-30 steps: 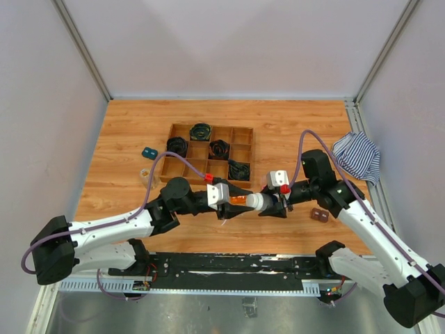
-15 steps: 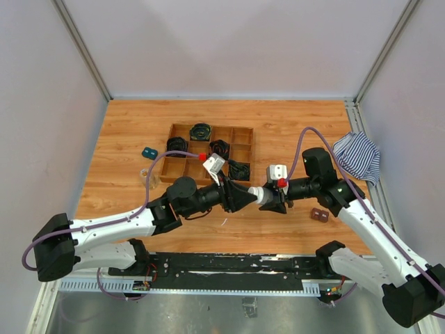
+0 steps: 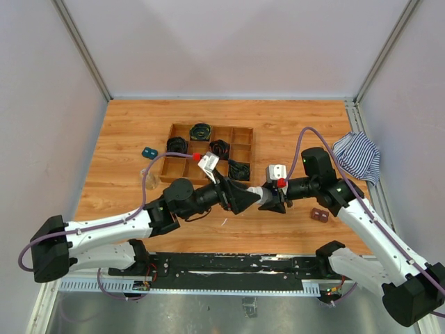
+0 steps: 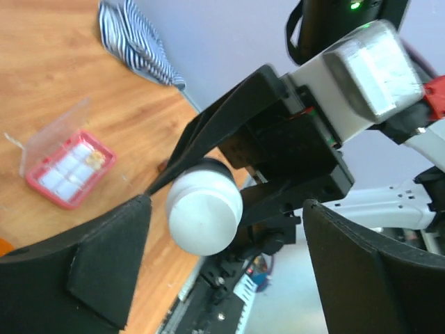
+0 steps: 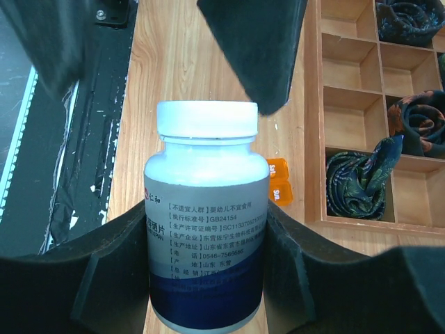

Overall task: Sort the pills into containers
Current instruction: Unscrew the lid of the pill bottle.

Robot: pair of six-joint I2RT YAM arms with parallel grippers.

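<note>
We find the left pincer newly apart beside the white cap; the right pincer clamps the bottle, so uncapping remains.

Both arms reach inward and meet nose to nose. The left end effector gapes wide, fingers apart; the right end effector is clamped on a bottle.

left arm: white links, black joints | right arm: same | cables: purple | left tool: black wedge fingers
</note>
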